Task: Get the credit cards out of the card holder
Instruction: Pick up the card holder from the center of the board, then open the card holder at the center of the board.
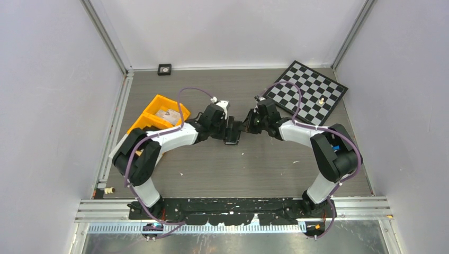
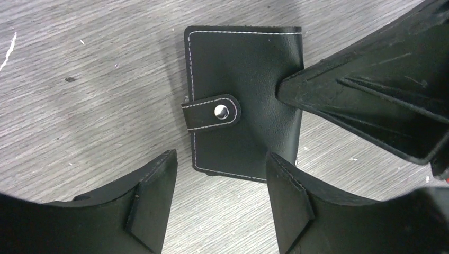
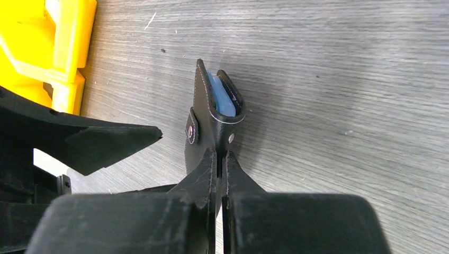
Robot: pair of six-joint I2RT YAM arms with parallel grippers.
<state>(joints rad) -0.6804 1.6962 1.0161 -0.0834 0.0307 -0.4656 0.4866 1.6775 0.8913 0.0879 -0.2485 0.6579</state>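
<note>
The black card holder (image 2: 249, 63) is held up above the wooden table, its strap snapped shut with a silver stud (image 2: 221, 111). My right gripper (image 3: 219, 153) is shut on the holder's near edge (image 3: 204, 106). A pale blue credit card (image 3: 222, 98) peeks out of the holder's slightly spread far end. My left gripper (image 2: 219, 157) is open just short of the holder's lower edge, with nothing between its fingers. In the top view both grippers meet at the holder (image 1: 233, 138) mid-table.
An orange bin (image 1: 159, 114) sits left of the left arm, close behind its fingers in the right wrist view (image 3: 47, 47). A chessboard (image 1: 310, 92) with a small piece lies at back right. A small black square (image 1: 164, 69) rests by the back wall.
</note>
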